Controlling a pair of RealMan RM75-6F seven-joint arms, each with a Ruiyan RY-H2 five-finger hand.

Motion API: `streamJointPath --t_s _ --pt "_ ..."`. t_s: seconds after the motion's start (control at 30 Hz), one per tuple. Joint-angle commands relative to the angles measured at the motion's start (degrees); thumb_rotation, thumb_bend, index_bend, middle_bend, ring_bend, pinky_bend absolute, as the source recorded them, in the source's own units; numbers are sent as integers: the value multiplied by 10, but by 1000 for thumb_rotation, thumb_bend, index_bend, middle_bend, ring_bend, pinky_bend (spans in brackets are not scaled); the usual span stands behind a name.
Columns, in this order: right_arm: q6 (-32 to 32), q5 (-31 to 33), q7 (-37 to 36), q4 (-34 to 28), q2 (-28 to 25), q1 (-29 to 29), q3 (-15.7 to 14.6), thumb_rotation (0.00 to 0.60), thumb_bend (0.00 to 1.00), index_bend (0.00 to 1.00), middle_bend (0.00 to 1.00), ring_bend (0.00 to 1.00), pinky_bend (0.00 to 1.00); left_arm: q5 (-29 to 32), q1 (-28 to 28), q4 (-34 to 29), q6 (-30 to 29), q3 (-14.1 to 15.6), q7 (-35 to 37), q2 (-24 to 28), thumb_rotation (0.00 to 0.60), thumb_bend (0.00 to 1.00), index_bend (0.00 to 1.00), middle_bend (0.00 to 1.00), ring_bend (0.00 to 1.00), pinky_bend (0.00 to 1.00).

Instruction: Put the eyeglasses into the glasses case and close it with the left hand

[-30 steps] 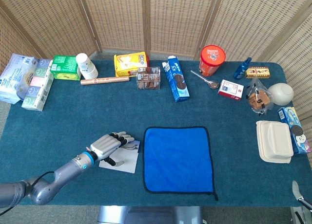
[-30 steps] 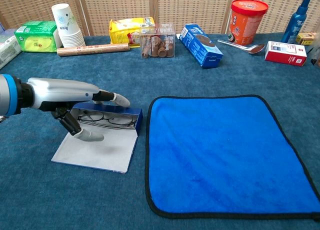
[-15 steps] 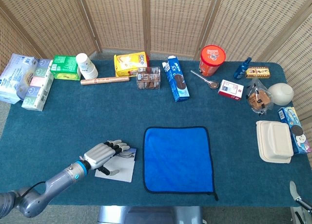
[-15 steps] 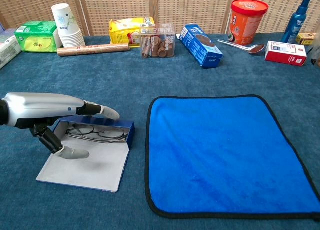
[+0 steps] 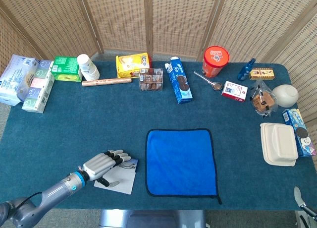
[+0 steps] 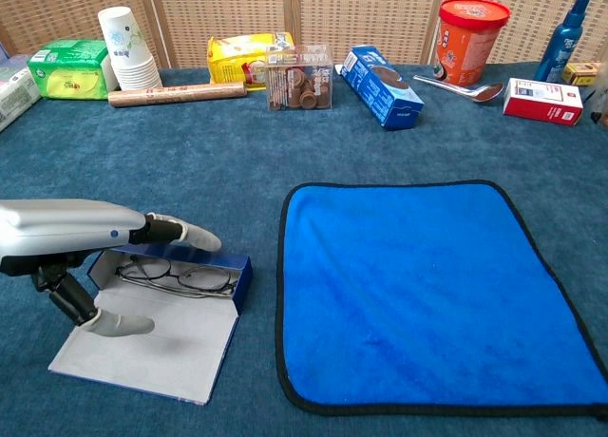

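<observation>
The eyeglasses (image 6: 178, 276) already lie inside the glasses case (image 6: 152, 337), in the blue tray at its far edge, and the grey lid is folded out flat on the table (image 6: 285, 152) toward the front. The case sits near the front left part of the table, just beside the left edge of the blue cloth (image 6: 427, 290) but, as far as I can tell, not touching it. So I judge the first half of the task is done and the step in hand is pulling the open case toward the front left. The left hand (image 6: 71, 242) is dragging the case toward the front left with the palm down; the fingers reach out flat above the tray, and the thumb points down toward the open lid, its tip very close to the lid or maybe on it, I cannot tell which. The hand holds nothing, and the fingers are stretched out, not curled. For the next move, I think the hand must get under or behind the free edge of the lid, swing it up and over the tray, then press it down without pushing the whole case along the carpet-like surface. The forearm comes in low from the left. In the head view, only a small metal piece shows at the right bottom corner, and I cannot say whether it is the right hand.
</observation>
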State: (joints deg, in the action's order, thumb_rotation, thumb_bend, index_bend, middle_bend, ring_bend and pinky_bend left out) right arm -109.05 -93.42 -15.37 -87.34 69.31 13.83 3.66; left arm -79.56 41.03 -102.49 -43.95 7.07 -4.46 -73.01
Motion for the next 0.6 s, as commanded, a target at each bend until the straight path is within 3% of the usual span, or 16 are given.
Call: streamJointPath --t_s 0.03,0.6 --pt "-1 -2 1 0 0 0 -1 476 344 92 125 0 89 -9 -7 -4 -4 7 4 2 386 288 46 90 0 98" --pt "0 -20 5 5 3 -5 -8 476 345 90 125 0 89 -66 -51 -25 -50 42 21 23 388 289 45 90 0 98"
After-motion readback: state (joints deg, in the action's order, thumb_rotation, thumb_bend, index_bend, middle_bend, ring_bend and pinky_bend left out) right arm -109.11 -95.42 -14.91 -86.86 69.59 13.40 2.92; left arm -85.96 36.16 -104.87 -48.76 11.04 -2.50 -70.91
